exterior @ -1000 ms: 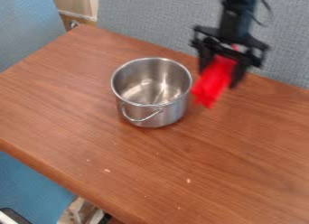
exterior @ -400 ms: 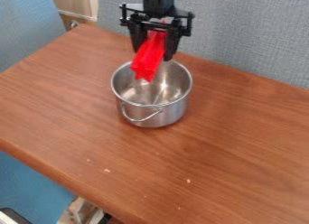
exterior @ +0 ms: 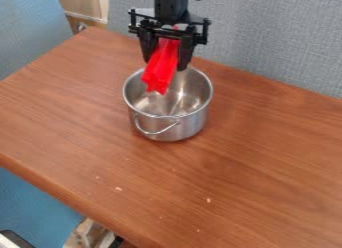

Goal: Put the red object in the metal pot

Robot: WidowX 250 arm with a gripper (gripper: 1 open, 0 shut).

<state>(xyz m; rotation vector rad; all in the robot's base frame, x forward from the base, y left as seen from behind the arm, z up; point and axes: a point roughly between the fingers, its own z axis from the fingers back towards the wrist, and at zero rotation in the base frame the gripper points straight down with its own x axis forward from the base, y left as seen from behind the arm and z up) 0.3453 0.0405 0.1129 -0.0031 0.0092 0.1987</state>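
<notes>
Tool [exterior: 168, 34] at the upper middle of the frame is closed on the red object [exterior: 162, 68], pinching its top end between the fingers. The bar hangs from it at a slant, lower end leaning slightly left, in front of the back part of the metal pot's opening. Whether that lower end has dipped below the rim or is just above it, I cannot tell. Below, the metal pot [exterior: 170, 127] stands upright near the middle of the frame, on the wooden worktop [exterior: 254, 182], its wire handle [exterior: 158, 128] hanging down the front. Picking up looks done, and carrying nearly so; what seems left is lowering the bar fully inside, letting go and drawing clear.
</notes>
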